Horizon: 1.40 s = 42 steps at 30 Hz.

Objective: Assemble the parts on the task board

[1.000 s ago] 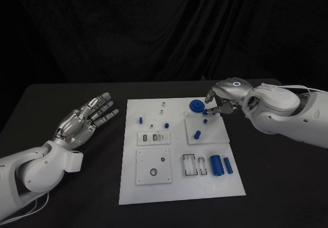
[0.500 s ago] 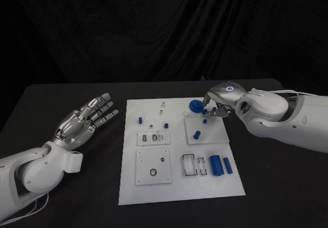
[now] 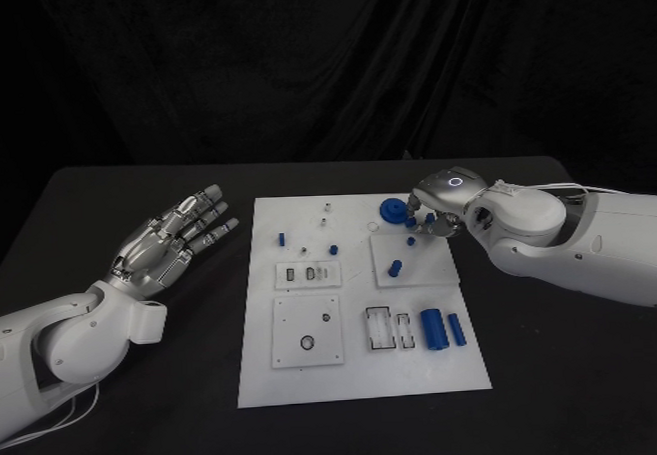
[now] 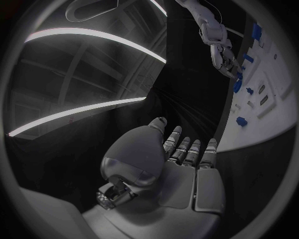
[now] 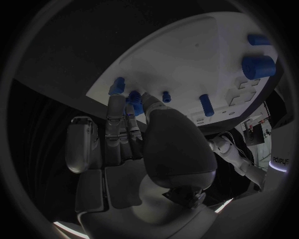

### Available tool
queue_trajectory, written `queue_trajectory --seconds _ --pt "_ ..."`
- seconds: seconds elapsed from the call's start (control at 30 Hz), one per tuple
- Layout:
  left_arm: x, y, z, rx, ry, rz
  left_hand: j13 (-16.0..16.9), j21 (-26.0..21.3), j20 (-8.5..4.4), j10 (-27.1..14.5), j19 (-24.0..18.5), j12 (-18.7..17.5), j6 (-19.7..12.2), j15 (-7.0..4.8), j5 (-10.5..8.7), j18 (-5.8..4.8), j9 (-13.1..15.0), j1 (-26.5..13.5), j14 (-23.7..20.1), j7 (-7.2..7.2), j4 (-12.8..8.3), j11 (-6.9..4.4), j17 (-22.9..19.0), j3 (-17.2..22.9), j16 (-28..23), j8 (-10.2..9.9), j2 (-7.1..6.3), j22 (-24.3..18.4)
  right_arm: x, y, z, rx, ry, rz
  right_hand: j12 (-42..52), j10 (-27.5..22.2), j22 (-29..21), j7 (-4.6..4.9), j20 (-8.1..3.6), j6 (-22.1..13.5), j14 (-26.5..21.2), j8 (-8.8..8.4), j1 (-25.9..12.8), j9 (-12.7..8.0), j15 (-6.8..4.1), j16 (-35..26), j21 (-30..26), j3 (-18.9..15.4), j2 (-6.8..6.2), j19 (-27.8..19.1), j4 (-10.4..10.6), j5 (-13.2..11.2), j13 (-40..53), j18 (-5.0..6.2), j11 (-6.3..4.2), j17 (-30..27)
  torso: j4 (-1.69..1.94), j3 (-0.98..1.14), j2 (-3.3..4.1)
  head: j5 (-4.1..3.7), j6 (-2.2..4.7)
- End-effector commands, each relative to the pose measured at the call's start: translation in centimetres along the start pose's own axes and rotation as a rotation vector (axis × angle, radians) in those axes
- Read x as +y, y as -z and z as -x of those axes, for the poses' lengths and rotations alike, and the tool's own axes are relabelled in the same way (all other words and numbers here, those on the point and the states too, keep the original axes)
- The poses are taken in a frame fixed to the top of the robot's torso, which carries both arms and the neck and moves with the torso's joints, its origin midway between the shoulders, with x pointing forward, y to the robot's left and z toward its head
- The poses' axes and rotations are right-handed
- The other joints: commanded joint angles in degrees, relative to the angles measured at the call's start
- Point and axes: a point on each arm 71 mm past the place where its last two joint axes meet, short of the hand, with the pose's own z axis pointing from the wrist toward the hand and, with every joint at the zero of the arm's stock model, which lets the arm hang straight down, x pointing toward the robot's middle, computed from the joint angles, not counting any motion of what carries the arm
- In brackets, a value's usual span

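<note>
No writing is legible on the white task board (image 3: 363, 381), which lies mid-desk (image 3: 111, 200). The right robot hand (image 3: 441, 206) is at a blue gear-like part (image 3: 395, 211) at the board's far right. Two blue cylinders (image 3: 442, 329) lie near right. The left robot hand (image 3: 171, 243) hovers left, fingers spread, holding nothing.

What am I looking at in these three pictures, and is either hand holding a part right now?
You see a two-armed robot at a black table. The wide picture looks down from its head; the two round ones come from cameras at each wrist, behind that hand. In the middle lies a white board with small blue parts, such as two cylinders near its front right. The left hand is off the board's left side, fingers spread, holding nothing. The right hand is at the board's far right corner, fingertips at a blue round part; the right wrist view shows its fingers among blue parts, but whether it grips one I cannot tell.
</note>
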Motion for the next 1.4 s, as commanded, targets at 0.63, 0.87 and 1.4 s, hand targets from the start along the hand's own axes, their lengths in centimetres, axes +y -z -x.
queue_trajectory --seconds 0.63,0.87,1.4 --pt "-0.2 0.0 -0.1 0.015 0.02 -0.055 -0.03 -0.29 0.41 -0.37 -0.16 0.14 -0.41 0.37 0.3 0.57 0.04 0.18 0.15 0.17 0.09 0.08 -0.06 0.43 -0.12 -0.08 0.16 -0.07 0.0 -0.5 -0.5 0.049 0.039 -0.023 1.29 -0.63 5.07 -0.24 -0.15 0.42 -1.27 -0.3 1.54 0.56 0.22 -0.49 -1.26 1.52 1.06 -0.89 -2.74 2.61 0.95 0.49 -0.06 -0.92 0.02 0.02 0.01 0.09 -0.14" --pt "-0.2 0.0 -0.1 0.014 0.02 -0.053 -0.03 -0.29 0.41 -0.37 -0.16 0.14 -0.41 0.37 0.3 0.57 0.04 0.18 0.15 0.17 0.09 0.08 -0.06 0.43 -0.12 -0.08 0.16 -0.07 0.0 -0.3 -0.2 0.007 0.021 -0.009 2.1 0.83 5.71 -0.68 -0.22 2.51 -0.81 0.64 1.29 1.33 0.06 0.12 -0.75 2.01 1.57 -0.36 -3.05 3.04 1.3 0.29 -0.35 -0.08 0.06 0.02 0.04 0.21 -0.11" --pt "-0.2 0.4 0.1 0.004 0.016 -0.05 -0.03 -0.29 0.42 -0.37 -0.15 0.18 -0.38 0.37 0.3 0.57 0.05 0.13 0.16 0.21 0.04 0.09 -0.06 0.54 -0.11 -0.07 0.15 -0.07 0.3 1.3 3.3 -0.222 -0.055 0.028 2.46 2.78 7.26 -1.1 -0.46 4.18 0.48 1.2 0.45 2.17 -0.33 1.46 0.78 2.93 1.73 0.99 -2.86 5.85 1.26 -0.21 -0.65 1.89 -0.07 0.06 0.02 0.58 -0.02"
